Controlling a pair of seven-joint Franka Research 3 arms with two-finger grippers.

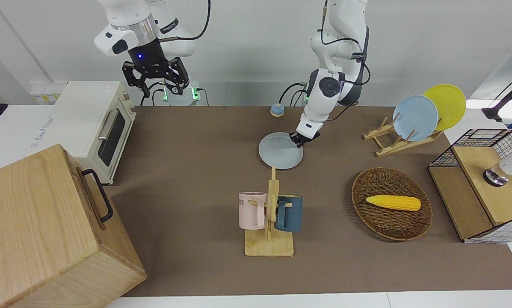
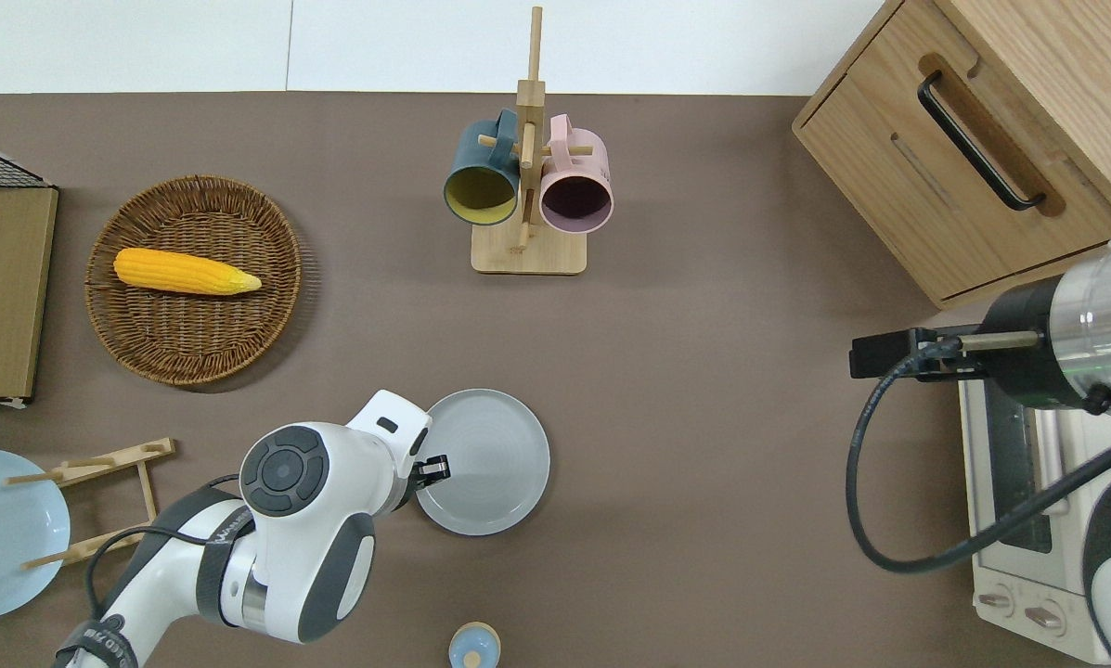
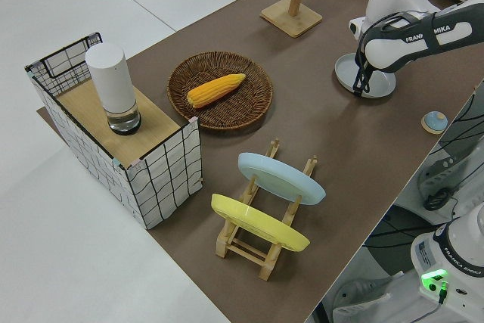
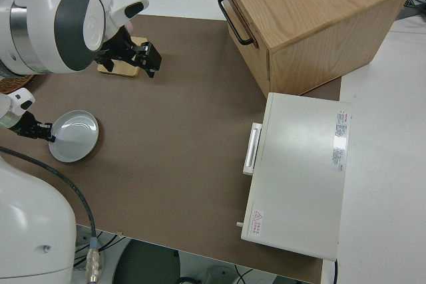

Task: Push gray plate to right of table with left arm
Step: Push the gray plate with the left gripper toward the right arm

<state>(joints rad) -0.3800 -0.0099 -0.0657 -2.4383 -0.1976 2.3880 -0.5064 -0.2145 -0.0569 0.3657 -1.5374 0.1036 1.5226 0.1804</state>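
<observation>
The gray plate [image 1: 280, 150] [image 2: 485, 461] [image 3: 382, 81] [image 4: 74, 136] lies flat on the brown table [image 2: 704, 417], about midway along it and on the half nearer to the robots. My left gripper [image 1: 297, 142] [image 2: 436, 467] [image 3: 361, 88] is down at table height, against the plate's rim on the side toward the left arm's end. The rim is held in it. The right arm is parked, and its gripper [image 1: 155, 81] is open.
A mug rack [image 2: 527, 255] with two mugs stands farther from the robots than the plate. A wicker basket [image 2: 193, 371] with corn and a plate rack [image 1: 392, 143] sit toward the left arm's end. A toaster oven [image 1: 89, 124] and a wooden cabinet [image 1: 37, 226] fill the right arm's end.
</observation>
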